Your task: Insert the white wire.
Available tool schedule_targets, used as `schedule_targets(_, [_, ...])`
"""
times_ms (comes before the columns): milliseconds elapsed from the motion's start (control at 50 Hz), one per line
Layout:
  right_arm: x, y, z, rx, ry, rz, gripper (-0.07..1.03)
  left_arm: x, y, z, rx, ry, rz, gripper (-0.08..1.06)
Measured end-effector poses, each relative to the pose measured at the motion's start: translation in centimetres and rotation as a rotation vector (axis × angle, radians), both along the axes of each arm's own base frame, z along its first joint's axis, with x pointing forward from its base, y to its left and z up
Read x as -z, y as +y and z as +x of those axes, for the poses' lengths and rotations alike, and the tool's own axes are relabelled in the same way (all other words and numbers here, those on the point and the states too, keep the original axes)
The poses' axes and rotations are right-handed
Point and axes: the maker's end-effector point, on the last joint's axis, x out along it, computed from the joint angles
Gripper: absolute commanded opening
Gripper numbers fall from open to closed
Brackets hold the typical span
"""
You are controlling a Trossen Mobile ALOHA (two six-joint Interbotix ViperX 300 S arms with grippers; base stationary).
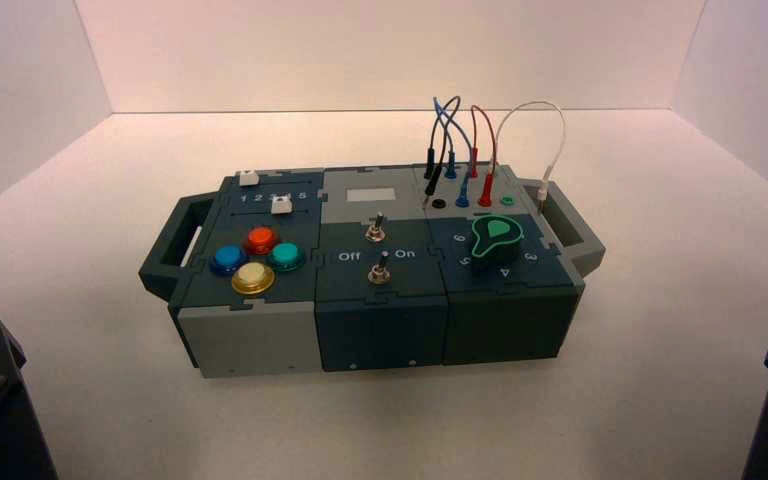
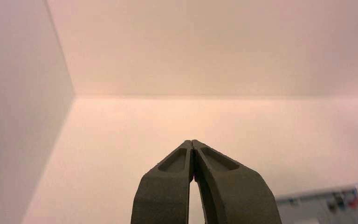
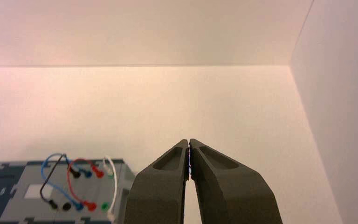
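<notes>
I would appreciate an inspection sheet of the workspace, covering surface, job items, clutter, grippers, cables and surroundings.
Surface: pale table, the box standing on it.
Job items: white wire arches up at the box's right end; its near plug hangs by the right handle, out of any socket. Green socket has no plug in it.
Clutter: nothing seen.
Grippers: left gripper shut, off the box's left side, near the front; right gripper shut, off its right side, near the front; neither holds anything.
Cables: red wire, blue wire and black wire arch over the socket panel.
Surroundings: plain pale walls.
</notes>
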Motion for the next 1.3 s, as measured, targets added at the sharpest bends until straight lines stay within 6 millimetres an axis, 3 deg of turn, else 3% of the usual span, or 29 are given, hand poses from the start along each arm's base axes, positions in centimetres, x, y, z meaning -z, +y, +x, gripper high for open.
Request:
schedule_targets(200, [1.8,0.3,0.1,-0.005,0.139,0.007,0.02,2.9,-4.5,-1.6,0.222,0.177,0.056,-0.03])
schedule_targets(400, [3.7,0.5,0.2,-0.01,0.262,0.015,0.03,4.9,-6.9,-2.6,0.338,0.273,0.091,-0.03])
schedule_targets(480, [4.7,0.9,0.3,-0.024,0.335,0.023,0.05,6.0,-8.8,-3.3,0.42,0.324,0.105,-0.03])
schedule_targets(620, [6.6,3.5,0.1,-0.111,0.446,0.056,0.06,7.8,-12.1,-4.6,0.549,0.418,0.143,-0.03])
schedule_targets(720, [7.4,5.7,-0.6,-0.198,0.498,0.061,0.15,8.7,-13.9,-5.2,0.602,0.472,0.156,-0.03])
schedule_targets(860, [8.3,7.5,-0.7,-0.247,0.568,0.076,0.39,9.3,-16.3,-5.7,0.673,0.502,0.185,-0.03])
schedule_targets(960, [9.0,7.8,-0.7,-0.245,0.621,0.089,0.56,9.5,-17.3,-5.3,0.684,0.516,0.196,-0.03])
schedule_targets(1300, [11.2,8.8,-0.2,-0.256,0.75,0.084,0.57,9.5,-18.6,-4.5,0.7,0.506,0.203,-0.03])
